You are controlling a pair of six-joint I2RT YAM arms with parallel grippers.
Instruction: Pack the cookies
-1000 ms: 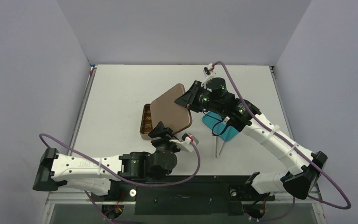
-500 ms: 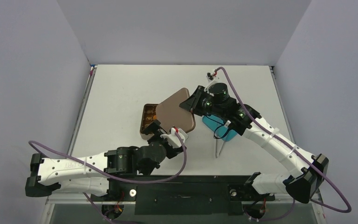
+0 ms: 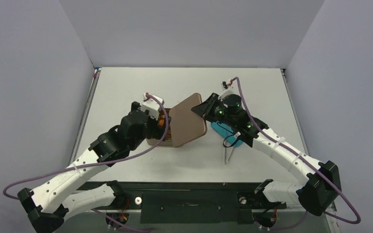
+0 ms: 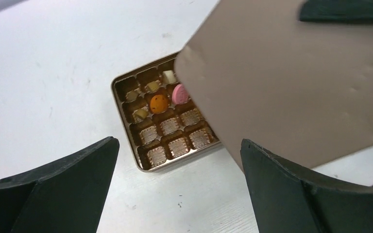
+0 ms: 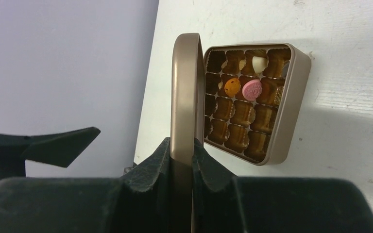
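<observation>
**Inspector A:** Where do the cookies (image 5: 251,89) stand?

**Inspector B:** Packed, as far as can be seen. The orange round (image 4: 159,103), pink round (image 4: 179,93) and cream piece (image 4: 169,76) each sit in a cell of the gridded tin (image 4: 178,144), with a few smaller bits beside them. The near rows are empty.

**Inspector A:** Is it closed?

**Inspector B:** No. The right gripper (image 5: 182,158) pinches the lid (image 4: 291,82) by its edge. The lid is tilted over one side of the tin and not seated. The left gripper (image 4: 176,141) hovers above the tin with its fingers spread wide, holding nothing.

**Inspector A:** What remains?

**Inspector B:** In my judgement, only lowering and seating the lid. The teal plate (image 3: 218,128) is mostly hidden under the right arm, so I cannot tell whether any pieces are left on it.
</observation>
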